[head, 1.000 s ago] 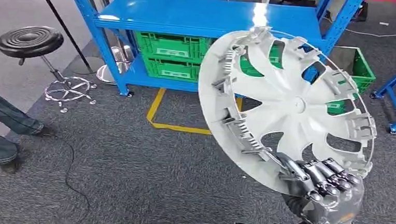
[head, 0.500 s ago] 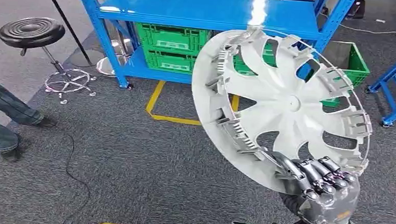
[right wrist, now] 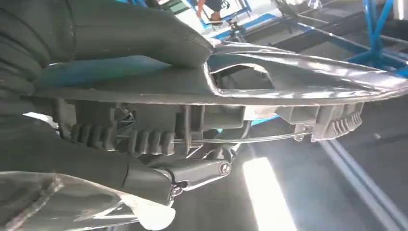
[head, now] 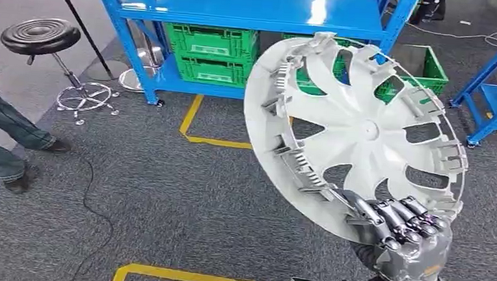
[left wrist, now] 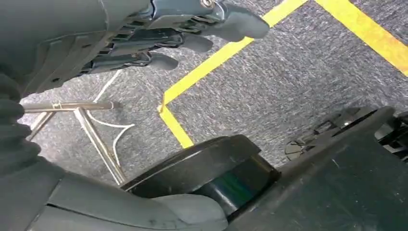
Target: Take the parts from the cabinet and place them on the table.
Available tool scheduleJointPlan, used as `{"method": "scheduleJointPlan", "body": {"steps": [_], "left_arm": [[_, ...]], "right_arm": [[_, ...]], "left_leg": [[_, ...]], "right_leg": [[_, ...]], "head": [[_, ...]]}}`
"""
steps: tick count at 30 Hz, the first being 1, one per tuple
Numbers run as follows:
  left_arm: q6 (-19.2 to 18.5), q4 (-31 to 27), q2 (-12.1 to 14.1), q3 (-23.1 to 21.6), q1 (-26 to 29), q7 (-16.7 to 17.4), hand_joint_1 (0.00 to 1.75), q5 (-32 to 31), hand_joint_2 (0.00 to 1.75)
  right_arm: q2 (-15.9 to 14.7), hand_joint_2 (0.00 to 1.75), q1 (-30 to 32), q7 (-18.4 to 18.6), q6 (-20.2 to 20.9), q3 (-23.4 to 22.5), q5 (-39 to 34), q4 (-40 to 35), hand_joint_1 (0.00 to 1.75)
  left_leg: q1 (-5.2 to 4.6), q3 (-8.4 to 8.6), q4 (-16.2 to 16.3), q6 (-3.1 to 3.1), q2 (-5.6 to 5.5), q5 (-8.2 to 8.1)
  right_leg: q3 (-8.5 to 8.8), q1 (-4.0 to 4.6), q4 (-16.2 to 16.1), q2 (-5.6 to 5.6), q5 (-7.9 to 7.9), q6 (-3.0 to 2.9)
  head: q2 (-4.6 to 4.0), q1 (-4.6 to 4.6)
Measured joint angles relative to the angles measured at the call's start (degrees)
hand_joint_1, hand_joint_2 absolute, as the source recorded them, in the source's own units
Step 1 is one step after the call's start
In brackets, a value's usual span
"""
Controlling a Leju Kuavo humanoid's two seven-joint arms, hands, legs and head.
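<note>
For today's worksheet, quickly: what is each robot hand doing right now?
Left hand: holds nothing, fingers loosely apart, open.
Right hand: grips the rim of the white wheel cover.

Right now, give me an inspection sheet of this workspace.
Surface: grey carpet floor with yellow tape lines.
Job's things: white wheel cover, held tilted, inner face toward the camera.
Clutter: black stool; green crates on the blue rack.
Hands: right hand grips the cover's lower rim; left hand hangs over the floor, fingers holding nothing.
Cables: black cable on the carpet.
Surroundings: a person's legs to the left.
</note>
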Motion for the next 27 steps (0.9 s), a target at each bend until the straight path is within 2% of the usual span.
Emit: {"method": "scheduleJointPlan", "body": {"steps": [1,2,3,4,5,6,7,8,9,10,11,12,13,15,16,17,19,20,21,22,23,24,25,26,27], "left_arm": [[0.04,0.02,-0.02,0.0,-0.01,-0.02,0.0,0.02,1.75],[0.09,0.02,-0.02,0.0,-0.05,-0.04,0.0,0.02,1.75],[0.13,0.02,-0.02,0.0,-0.12,-0.09,0.0,0.02,1.75],[0.2,0.02,-0.02,0.0,-0.18,-0.18,0.0,0.04,1.75],[0.22,0.02,-0.02,0.02,-0.2,-0.26,0.0,0.09,1.75],[0.22,0.02,-0.02,0.02,-0.19,-0.37,0.0,0.2,1.75],[0.22,0.02,-0.04,0.02,-0.14,-0.52,0.0,0.22,1.75],[0.22,0.02,-0.11,0.02,0.02,-0.61,0.0,0.2,1.75],[0.2,0.02,-0.15,0.0,0.21,-0.7,0.0,0.17,1.75],[0.17,0.02,-0.15,0.0,0.57,-0.72,0.0,0.15,1.75],[0.17,0.02,-0.11,0.0,0.86,-0.85,0.0,0.04,1.75],[0.17,0.04,-0.17,0.0,0.99,-0.87,0.0,0.02,1.75],[0.17,0.07,-0.15,0.0,1.05,-0.87,0.0,0.02,1.75],[0.15,0.11,-0.28,0.0,1.12,-0.98,0.0,0.02,1.75],[0.15,0.11,-0.37,0.0,1.17,-1.01,0.0,0.02,1.75],[0.15,0.11,-0.39,0.0,1.21,-1.03,0.0,0.02,1.75],[0.15,0.11,-0.39,0.0,1.27,-1.03,0.0,0.04,1.75],[0.15,0.13,-0.39,0.0,1.3,-1.03,0.0,0.04,1.75],[0.15,0.11,-0.39,0.0,1.28,-1.03,0.0,0.04,1.75],[0.15,0.13,-0.39,0.0,1.29,-1.03,0.0,0.04,1.75],[0.15,0.13,-0.39,0.02,1.28,-1.03,0.0,0.04,1.75],[0.15,0.13,-0.41,0.02,1.26,-1.03,0.0,0.04,1.75],[0.15,0.11,-0.46,0.02,1.24,-1.03,0.0,0.04,1.75],[0.15,0.11,-0.43,0.02,1.18,-1.03,0.0,0.04,1.75],[0.15,0.11,-0.43,0.02,1.14,-1.01,0.0,0.04,1.75]], "right_arm": [[0.0,1.75,-0.03,0.0,0.0,0.0,-0.02,0.02,1.75],[0.0,1.75,-0.02,0.0,0.0,0.02,-0.04,0.0,1.75],[0.0,1.75,-0.02,0.0,0.0,0.02,-0.04,0.02,1.75],[0.0,1.75,0.01,0.0,0.0,0.02,-0.04,0.02,1.75],[0.0,1.75,0.05,0.0,0.0,0.02,-0.04,0.02,1.75],[0.0,1.75,0.08,0.0,0.0,0.02,-0.07,0.02,1.75],[0.0,1.75,0.06,0.0,0.0,0.02,-0.09,0.02,1.75],[0.0,1.75,0.07,0.0,0.0,0.02,-0.13,0.02,1.75],[0.0,1.75,0.09,0.0,0.0,0.02,-0.22,0.02,1.75],[0.02,1.75,0.09,0.0,0.0,0.02,-0.33,0.02,1.75],[0.02,1.75,0.08,0.02,0.0,0.02,-0.5,0.02,1.75],[0.02,1.75,0.04,0.02,0.0,0.02,-0.57,0.02,1.75],[0.02,1.75,-0.01,0.02,0.0,0.02,-0.66,0.02,1.75],[0.02,1.75,0.0,0.0,0.0,0.02,-0.64,0.0,1.75],[0.02,1.75,0.1,0.0,0.0,0.04,-0.59,0.0,1.75],[0.02,1.75,0.06,0.0,0.0,0.04,-0.57,0.0,1.75],[0.02,1.75,0.11,0.0,0.0,0.02,-0.44,0.02,1.75],[0.02,1.75,0.11,0.0,0.0,0.04,-0.44,0.02,1.75],[0.02,1.75,0.11,0.0,0.0,0.04,-0.33,0.02,1.75],[0.02,1.75,0.12,0.0,0.0,0.02,-0.2,0.02,1.75],[0.02,1.75,0.13,0.0,0.0,0.02,-0.15,0.02,1.75],[0.02,1.75,0.09,0.0,0.0,0.02,-0.13,0.02,1.75],[0.02,1.75,-0.01,0.0,0.0,0.02,-0.13,0.02,1.75],[0.02,1.75,-0.17,0.0,0.0,0.04,-0.07,0.02,1.75],[0.04,1.75,-0.25,0.0,0.0,0.04,-0.07,-0.02,1.75]], "left_leg": [[0.11,-0.28,0.9,-0.48,-0.04,-2.74],[0.15,-0.54,3.19,-0.79,-0.06,-6.24],[0.21,-1.03,7.33,-1.1,-0.07,-10.15],[0.22,-1.51,11.41,-1.25,-0.07,-12.48],[0.22,-1.73,15.08,-1.33,-0.07,-13.35],[0.22,-1.39,16.91,-1.31,-0.07,-12.05],[0.23,-0.29,16.56,-1.18,-0.07,-9.79],[0.23,2.06,13.3,-0.9,-0.07,-7.5],[0.22,5.26,8.36,-0.48,-0.08,-6.13],[0.16,8.51,2.83,0.05,-0.16,-6.06],[-0.06,10.69,-0.44,0.57,-0.19,-8.03],[-0.13,11.2,-2.18,0.69,-0.16,-8.34],[-0.32,10.8,-2.31,0.75,-0.15,-8.37],[-0.06,10.6,-3.47,1.49,-0.12,-8.15],[0.25,10.53,-3.97,1.85,0.16,-7.45],[0.32,10.02,-3.96,2.33,0.13,-7.05],[0.17,9.05,-3.84,2.57,0.21,-6.43],[0.05,8.67,-3.78,2.57,0.26,-6.12],[-0.03,8.35,-3.67,2.53,0.27,-5.89],[-0.05,8.14,-3.5,2.5,0.27,-5.8],[-0.05,8.0,-3.26,2.46,0.26,-5.78],[-0.04,7.91,-2.94,2.39,0.24,-5.82],[-0.05,7.76,-2.47,2.14,0.23,-5.99],[-0.47,7.33,-2.12,1.8,0.23,-6.13],[-0.52,6.78,-1.49,1.61,0.2,-5.99]], "right_leg": [[-0.56,0.03,0.02,-0.07,0.56,-0.44],[-1.17,0.04,0.02,-0.14,1.13,-0.89],[-2.0,0.1,0.03,-0.15,1.61,-1.05],[-2.4,0.19,0.09,-0.19,2.13,-1.18],[-2.98,0.25,0.14,-0.22,2.75,-1.15],[-3.81,0.28,0.26,-0.26,3.44,-1.11],[-4.59,0.34,0.34,-0.26,3.94,-1.06],[-5.31,0.41,0.43,-0.25,4.41,-0.96],[-5.57,0.47,0.48,-0.2,4.75,-0.86],[-5.73,0.5,0.47,-0.16,5.03,-0.75],[-6.03,0.68,0.52,-0.16,5.4,-0.44],[-6.28,0.64,0.54,-0.15,5.84,-0.08],[-6.52,0.57,0.47,-0.22,6.22,0.23],[-6.93,0.82,0.25,-0.39,6.99,1.07],[-8.07,0.65,1.18,-0.15,5.84,1.19],[-9.1,0.66,3.63,0.0,3.55,1.3],[-12.53,0.58,12.8,0.07,-1.36,1.54],[-13.84,0.58,16.62,0.07,-2.87,1.65],[-14.04,0.59,18.17,0.08,-2.99,1.73],[-12.76,0.59,16.74,0.07,-1.83,1.73],[-10.19,0.59,13.03,0.07,0.17,1.66],[-6.76,0.57,7.33,0.04,2.56,1.51],[-3.79,0.56,1.92,-0.04,3.8,1.39],[-2.89,0.73,0.53,-0.07,2.41,1.21],[-2.65,0.67,0.2,0.2,2.66,0.78]], "head": [[0.0,-0.18],[0.0,-0.31],[0.0,-0.39],[0.0,-0.37],[0.0,-0.39],[0.0,-0.39],[0.0,-0.39],[0.0,-0.42],[0.0,-0.39],[0.0,-0.42],[0.0,-0.33],[0.0,-0.39],[0.0,-0.37],[0.0,-0.29],[0.0,-0.28],[0.0,-0.15],[0.0,-0.24],[0.0,-0.24],[0.0,-0.24],[0.0,-0.24],[0.0,-0.24],[0.0,-0.22],[0.0,-0.2],[0.0,-0.2],[0.0,-0.35]]}}
